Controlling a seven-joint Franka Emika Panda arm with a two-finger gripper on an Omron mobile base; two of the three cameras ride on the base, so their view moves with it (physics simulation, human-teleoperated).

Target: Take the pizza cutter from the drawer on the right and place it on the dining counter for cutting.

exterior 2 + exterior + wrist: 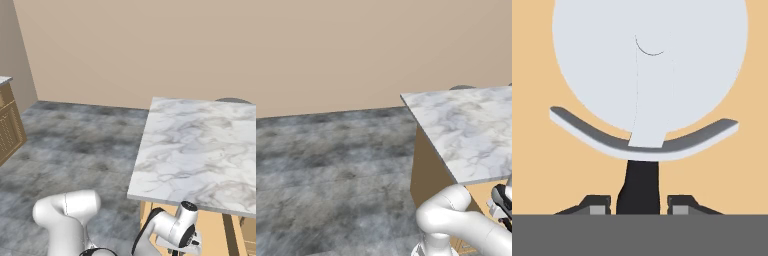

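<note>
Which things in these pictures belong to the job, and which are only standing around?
Belong to the job:
- pizza cutter, its black handle between the claw fingers
- drawer, the wooden bottom under the cutter
- dining counter, white marble

Only standing around:
- grey floor
- beige wall
- wooden cabinet at the left

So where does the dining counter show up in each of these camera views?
Left base view: the dining counter fills the right side, its corner pointing left.
Right base view: it spreads across the right half, above the arm.
Hand view: I can't make it out there.
Shared landmark: its near-left corner over the grey floor.
</note>
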